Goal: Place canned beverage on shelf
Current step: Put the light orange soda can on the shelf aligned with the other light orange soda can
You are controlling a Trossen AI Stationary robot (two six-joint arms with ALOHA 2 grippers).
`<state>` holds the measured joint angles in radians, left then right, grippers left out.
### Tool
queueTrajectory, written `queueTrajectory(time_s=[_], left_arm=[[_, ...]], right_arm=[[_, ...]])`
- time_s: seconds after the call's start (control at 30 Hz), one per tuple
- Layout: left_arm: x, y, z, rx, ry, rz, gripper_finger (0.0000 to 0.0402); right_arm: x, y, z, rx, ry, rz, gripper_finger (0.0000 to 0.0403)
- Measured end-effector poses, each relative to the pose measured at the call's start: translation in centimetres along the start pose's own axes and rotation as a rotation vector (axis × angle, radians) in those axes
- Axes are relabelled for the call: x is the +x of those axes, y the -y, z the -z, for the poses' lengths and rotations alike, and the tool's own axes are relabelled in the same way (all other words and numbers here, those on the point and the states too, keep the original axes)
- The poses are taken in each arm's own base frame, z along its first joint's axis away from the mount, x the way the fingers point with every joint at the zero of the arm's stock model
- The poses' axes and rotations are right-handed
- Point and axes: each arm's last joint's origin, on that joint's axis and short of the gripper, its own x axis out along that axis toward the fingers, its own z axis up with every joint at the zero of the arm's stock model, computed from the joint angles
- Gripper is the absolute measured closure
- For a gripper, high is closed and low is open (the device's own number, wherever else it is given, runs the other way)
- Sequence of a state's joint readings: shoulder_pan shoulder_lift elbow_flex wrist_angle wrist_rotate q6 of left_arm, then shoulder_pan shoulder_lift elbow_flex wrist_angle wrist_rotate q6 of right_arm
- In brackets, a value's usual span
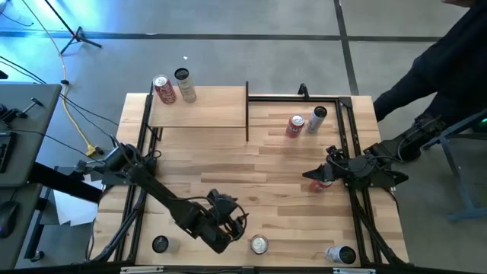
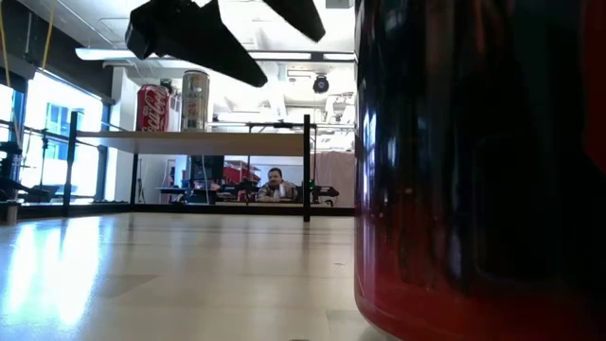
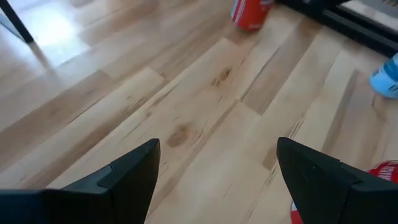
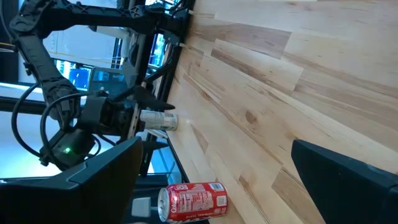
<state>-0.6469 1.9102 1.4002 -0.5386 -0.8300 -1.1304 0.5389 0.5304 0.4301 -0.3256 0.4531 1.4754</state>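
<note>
Looming closest to the low camera, a dark can with a red base (image 2: 473,170) stands on the table's (image 1: 228,164) near edge, just beside the left gripper (image 1: 230,221), whose jaws hang apart and empty above the planks. Well away at the far left corner, the shelf (image 1: 202,114) already carries a red cola can (image 1: 164,89) and a silver can (image 1: 184,84) side by side. The right gripper (image 1: 310,176) waits spread wide by the right edge, with a red-and-white can (image 1: 324,185) seemingly just beneath it.
</note>
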Motion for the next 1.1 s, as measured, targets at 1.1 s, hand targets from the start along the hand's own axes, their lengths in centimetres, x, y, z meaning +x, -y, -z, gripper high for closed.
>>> queueTrajectory(time_s=[1.1], left_arm=[[-7.7, 4.5, 5.6, 0.099, 0.194, 0.278, 0.0103]], right_arm=[[0.0, 0.0, 0.0, 0.000, 0.000, 0.000, 0.0003]])
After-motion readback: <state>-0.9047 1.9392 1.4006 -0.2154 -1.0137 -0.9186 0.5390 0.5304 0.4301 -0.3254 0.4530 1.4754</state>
